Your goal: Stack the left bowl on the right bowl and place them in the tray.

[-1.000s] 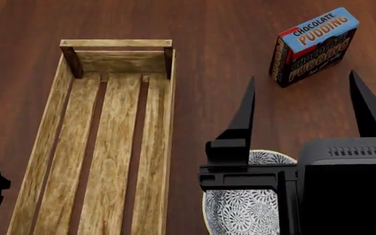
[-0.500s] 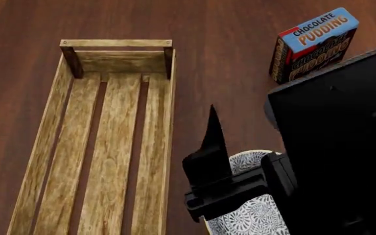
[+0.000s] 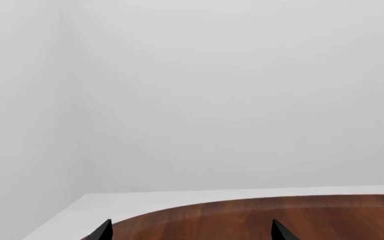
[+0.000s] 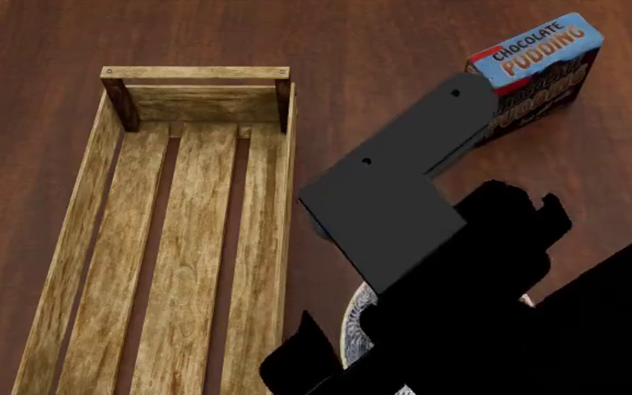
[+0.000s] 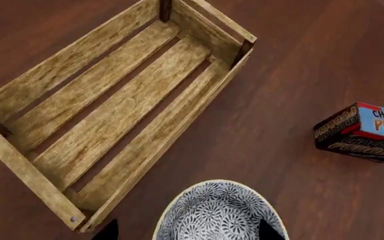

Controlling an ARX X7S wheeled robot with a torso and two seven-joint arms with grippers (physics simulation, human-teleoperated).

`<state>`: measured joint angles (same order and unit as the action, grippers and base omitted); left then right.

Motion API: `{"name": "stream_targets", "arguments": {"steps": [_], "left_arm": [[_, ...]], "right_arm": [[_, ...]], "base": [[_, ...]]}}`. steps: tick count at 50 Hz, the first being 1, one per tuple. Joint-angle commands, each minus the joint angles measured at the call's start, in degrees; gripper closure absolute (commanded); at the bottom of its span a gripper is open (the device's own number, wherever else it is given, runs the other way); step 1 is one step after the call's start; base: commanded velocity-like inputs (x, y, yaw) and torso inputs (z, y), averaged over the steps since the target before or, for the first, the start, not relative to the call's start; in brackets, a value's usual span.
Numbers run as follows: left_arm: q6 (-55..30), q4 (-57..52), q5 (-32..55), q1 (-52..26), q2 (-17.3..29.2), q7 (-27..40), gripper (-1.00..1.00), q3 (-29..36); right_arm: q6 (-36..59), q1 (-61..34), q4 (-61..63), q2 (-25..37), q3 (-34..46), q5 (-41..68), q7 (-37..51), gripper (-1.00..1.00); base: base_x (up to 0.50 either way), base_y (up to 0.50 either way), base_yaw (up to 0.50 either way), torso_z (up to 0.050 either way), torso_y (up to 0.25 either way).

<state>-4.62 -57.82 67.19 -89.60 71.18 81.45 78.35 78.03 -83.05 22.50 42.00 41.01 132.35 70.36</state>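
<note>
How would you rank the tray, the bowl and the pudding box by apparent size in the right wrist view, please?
1. The tray, by far the largest.
2. The bowl, partly cut off by the frame.
3. The pudding box, also cropped; its rank against the bowl is unsure.

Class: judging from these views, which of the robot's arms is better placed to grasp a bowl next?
Probably the right: its wrist view shows a bowl between its open jaws, beside the tray. The left wrist view shows only wall and table edge.

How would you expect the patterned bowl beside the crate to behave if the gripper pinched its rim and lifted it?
The bowl looks like glazed ceramic, so probably rigid, slick and chippable. Its rim is thin, so a one-sided pinch may let it tilt. Being round and shallow, it would likely slide rather than tip if nudged.
</note>
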Motion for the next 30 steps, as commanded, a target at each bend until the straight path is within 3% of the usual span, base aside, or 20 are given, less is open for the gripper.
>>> {"name": "stream_targets", "arguments": {"steps": [1,17,30], "left_arm": [[0.2,0.0,-0.2,-0.2,0.4,-0.1,-1.0,0.2],[1.9,0.3,-2.2,1.6,0.8,-0.5,-1.0,0.9],[2.2,0.1,-2.3,1.6,1.3,-0.6,-1.0,0.8]], "right_arm": [[5.4,-5.7,-4.4,1.2,10.5,7.4,0.2,-1.0],[11.1,-7.5,-9.3,-1.2,18.0,4.6,-2.9,-1.0],[11.3,-6.5,-10.3,-5.2,19.9,-10.7,-18.9,-1.0]], "base": [[0.0,0.0,0.0,0.0,0.0],[0.0,0.0,0.0,0.0,0.0],[0.0,0.0,0.0,0.0,0.0]]}}
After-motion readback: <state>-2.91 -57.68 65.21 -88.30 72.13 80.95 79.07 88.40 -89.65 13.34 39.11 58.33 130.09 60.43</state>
